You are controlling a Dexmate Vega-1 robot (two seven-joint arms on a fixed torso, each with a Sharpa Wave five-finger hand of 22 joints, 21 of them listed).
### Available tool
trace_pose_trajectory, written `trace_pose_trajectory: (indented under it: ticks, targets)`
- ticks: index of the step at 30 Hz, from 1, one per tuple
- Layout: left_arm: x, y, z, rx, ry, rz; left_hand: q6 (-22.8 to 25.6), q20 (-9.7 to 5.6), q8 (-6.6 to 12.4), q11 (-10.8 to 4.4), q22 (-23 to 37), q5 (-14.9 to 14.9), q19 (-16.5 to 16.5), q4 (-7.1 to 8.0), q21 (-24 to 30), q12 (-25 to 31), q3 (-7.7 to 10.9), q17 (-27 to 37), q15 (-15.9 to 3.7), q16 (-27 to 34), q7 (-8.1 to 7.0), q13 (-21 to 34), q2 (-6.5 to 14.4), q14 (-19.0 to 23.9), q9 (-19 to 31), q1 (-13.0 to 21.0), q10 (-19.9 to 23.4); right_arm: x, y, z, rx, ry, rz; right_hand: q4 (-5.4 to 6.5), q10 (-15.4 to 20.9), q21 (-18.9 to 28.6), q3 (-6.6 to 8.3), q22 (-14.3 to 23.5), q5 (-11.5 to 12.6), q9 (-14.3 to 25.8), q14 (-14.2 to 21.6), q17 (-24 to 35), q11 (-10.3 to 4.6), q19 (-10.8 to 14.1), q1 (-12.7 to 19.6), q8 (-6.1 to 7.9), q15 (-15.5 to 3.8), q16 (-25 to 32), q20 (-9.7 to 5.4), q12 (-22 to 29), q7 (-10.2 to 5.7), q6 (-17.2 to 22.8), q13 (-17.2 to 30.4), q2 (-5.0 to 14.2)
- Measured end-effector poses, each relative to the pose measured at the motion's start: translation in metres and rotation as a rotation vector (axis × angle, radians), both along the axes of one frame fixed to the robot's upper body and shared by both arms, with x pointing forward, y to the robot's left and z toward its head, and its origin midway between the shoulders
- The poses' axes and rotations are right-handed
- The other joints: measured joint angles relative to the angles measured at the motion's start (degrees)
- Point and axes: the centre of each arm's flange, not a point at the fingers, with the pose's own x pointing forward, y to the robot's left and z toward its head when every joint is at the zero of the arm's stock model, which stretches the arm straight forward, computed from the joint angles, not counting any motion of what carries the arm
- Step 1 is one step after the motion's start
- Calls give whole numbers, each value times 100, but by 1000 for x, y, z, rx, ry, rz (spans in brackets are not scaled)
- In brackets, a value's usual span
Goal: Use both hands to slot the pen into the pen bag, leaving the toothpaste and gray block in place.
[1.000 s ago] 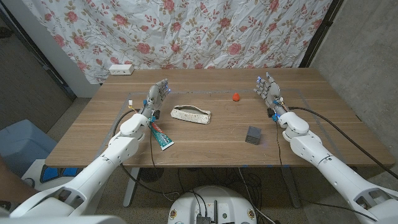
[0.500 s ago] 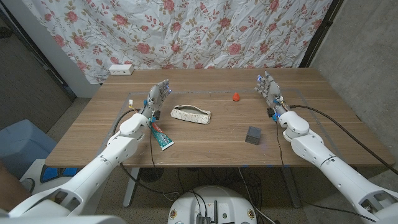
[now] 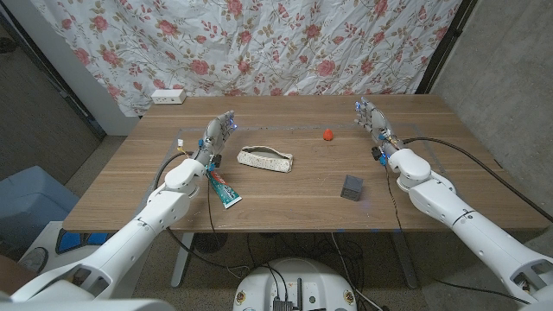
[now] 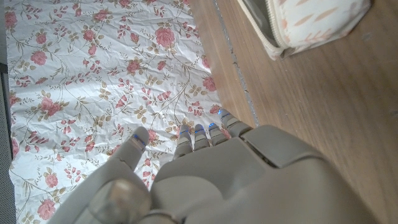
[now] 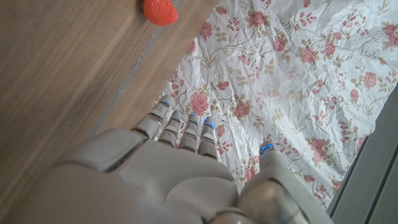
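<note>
Left of the gray block (image 3: 352,187) on the table (image 3: 285,199) lies the pen bag (image 3: 264,159), toothpaste (image 3: 222,188) in front of it, strawberry (image 3: 328,134) behind, with left hand (image 3: 218,134) and right hand (image 3: 371,121) both released, fingers apart.

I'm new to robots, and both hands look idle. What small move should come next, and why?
Probably the right hand should keep turning inward, as it has begun to. The bag lies closest to the left hand, and both it and the right hand are open, holding nothing. I cannot make out a pen.
</note>
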Motion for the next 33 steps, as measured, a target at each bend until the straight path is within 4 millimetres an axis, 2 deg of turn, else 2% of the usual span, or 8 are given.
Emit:
trace_pose_trajectory:
  ticks: [9, 11, 17, 18, 25, 30, 32, 33]
  targets:
    - [-2, -1, -1, 1, -6, 2, 0, 24, 0, 11, 0, 0, 24, -47, 0, 0, 0, 0, -31, 0, 0, -1, 13, 31, 0, 13, 53, 1, -1, 15, -132, -33, -60, -190, 32, 41, 52, 0, 0, -1, 64, -63, -32, 64, 193, 0, -25, 0, -64, 0, 22, -22, 0, -93]
    - [-4, -1, -1, 0, -7, 2, -1, 31, 0, -1, 0, 0, 31, -47, 0, 0, 0, 0, -14, 0, 0, -1, 24, 48, 0, 23, 65, 2, -1, 17, -161, -35, -75, -237, 32, 41, 71, 0, 0, -1, 64, -84, -32, 63, 232, 0, -25, 0, -63, 0, 29, -33, 0, -56]
    - [-8, -2, -2, -7, -10, 7, 31, 49, 0, -27, -1, 0, 94, -96, 13, 39, 3, -1, -19, 23, -31, -1, 24, 125, -1, 23, 160, 3, 1, 26, -280, -36, -130, -496, -67, 41, 176, 0, 0, -1, 50, -163, -127, 17, 565, 1, -12, -74, -17, -23, -32, -94, -1, -128]
    - [-8, -2, -3, -9, -10, 8, 30, 40, 0, -27, -1, 0, 103, -112, 35, 39, 19, 0, -19, 23, -31, -1, 24, 125, -1, 23, 197, 3, 2, 27, -305, -34, -141, -534, -111, 41, 196, 1, 0, -1, 19, -171, -137, 18, 686, 36, 19, -78, -18, -23, -32, -94, -1, -163]
    - [-11, -3, -7, -15, -4, 17, 60, 71, 0, -50, -1, 0, 133, -117, 44, 39, 24, -1, 11, 22, -61, -1, 24, 155, -1, 23, 237, 5, 4, 35, -433, -22, -202, -597, -261, 41, 253, 1, -50, -1, -99, -222, -152, -5, 918, 41, 65, -143, 6, -46, -63, -186, -1, -229]
    - [-12, -3, -8, -17, -3, 21, 60, 71, 0, -50, -1, 0, 133, -117, 44, 39, 24, -1, 11, 22, -61, -1, 24, 155, -1, 23, 237, 7, 6, 41, -533, -14, -249, -608, -403, 18, 263, 16, -72, -1, -239, -274, -156, -125, 1095, 41, 130, -170, 172, -67, -44, -208, -1, -371]
    - [-12, -4, -8, -18, -3, 21, 60, 71, 0, -50, -1, 0, 133, -117, 44, 39, 24, -1, 11, 22, -61, -1, 24, 155, -1, 23, 237, 7, 6, 45, -562, -14, -264, -607, -504, 18, 263, 16, -87, -1, -269, -275, -160, -146, 1130, 41, 160, -185, 231, -70, -74, -237, -1, -367]
    - [-12, -4, -8, -18, -3, 21, 60, 71, 0, -50, -1, 0, 133, -117, 44, 39, 24, -1, -11, 22, -61, -1, 24, 178, -1, 23, 237, 8, 7, 47, -589, -12, -277, -607, -554, 18, 263, 16, -93, -1, -289, -293, -149, -166, 1206, 45, 180, -185, 251, -88, -73, -237, -1, -443]
